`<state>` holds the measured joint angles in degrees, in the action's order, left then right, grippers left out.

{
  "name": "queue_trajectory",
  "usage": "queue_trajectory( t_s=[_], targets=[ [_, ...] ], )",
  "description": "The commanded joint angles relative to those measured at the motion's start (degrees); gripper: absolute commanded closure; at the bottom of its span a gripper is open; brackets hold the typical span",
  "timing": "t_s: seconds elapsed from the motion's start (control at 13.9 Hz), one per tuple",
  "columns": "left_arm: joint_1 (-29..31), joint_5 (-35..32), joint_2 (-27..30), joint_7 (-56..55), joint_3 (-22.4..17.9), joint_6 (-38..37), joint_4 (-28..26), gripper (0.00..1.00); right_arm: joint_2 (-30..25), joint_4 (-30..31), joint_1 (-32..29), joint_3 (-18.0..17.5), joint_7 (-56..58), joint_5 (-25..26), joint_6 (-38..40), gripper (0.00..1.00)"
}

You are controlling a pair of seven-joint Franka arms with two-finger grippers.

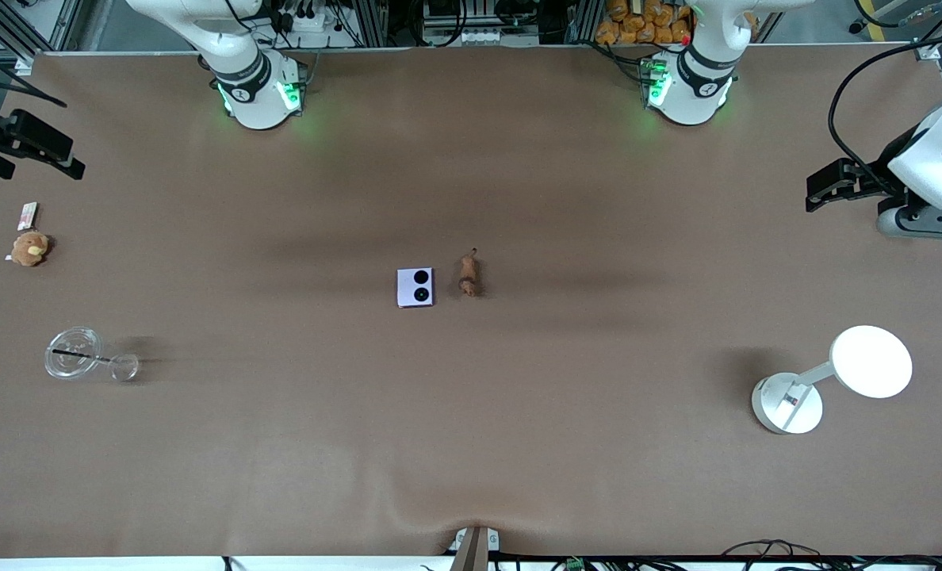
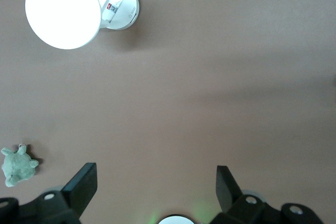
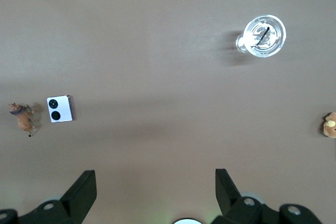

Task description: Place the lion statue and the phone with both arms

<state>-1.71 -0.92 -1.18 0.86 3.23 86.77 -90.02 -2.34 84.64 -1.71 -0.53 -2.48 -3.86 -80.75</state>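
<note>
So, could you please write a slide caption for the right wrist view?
Open right gripper high over the table; phone beside lion statue, both untouched.

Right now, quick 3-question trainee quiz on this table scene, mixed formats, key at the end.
1. True or false: the phone and the lion statue lie side by side mid-table.
2. Which is nearer the front camera: the white lamp or the tan plush toy?
3. Multiple choice: the left end effector and the right end effector are A) both open, holding nothing; B) both shut; C) one shut on the phone.

Key: 1 true. 2 the white lamp. 3 A.
</note>
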Motion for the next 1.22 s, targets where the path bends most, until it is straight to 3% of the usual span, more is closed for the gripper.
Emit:
queue_trajectory(
  t_s=[0.0, 0.29, 0.5, 0.65, 1.15],
  targets=[
    [0.13, 0.13, -0.49, 0.54, 0.11, -0.72, 1.08, 0.0, 2.07, -3.16, 0.31, 0.27, 0.81, 0.61, 1.12, 0.0],
    [-0.05, 0.12, -0.93, -0.33, 0.11, -0.81, 1.08, 0.0, 2.69, -3.96, 0.48, 0.27, 0.81, 0.61, 2.53, 0.0],
    [0.04, 0.21, -1.19, -0.51, 0.11, -0.81, 0.99, 0.0, 2.61, -3.96, 1.18, 0.09, 7.9, 5.52, 2.53, 0.0],
    [-0.22, 0.91, -2.59, -0.77, 0.19, -0.72, 1.34, 0.0, 2.61, -3.96, 0.92, 0.35, 8.28, 4.83, 2.62, 0.0],
    [-5.48, 0.92, -15.42, -6.46, 0.37, 6.81, 7.05, 0.0, 2.69, -3.87, 0.83, 0.18, 8.1, 4.65, 2.71, 0.0]
  ],
)
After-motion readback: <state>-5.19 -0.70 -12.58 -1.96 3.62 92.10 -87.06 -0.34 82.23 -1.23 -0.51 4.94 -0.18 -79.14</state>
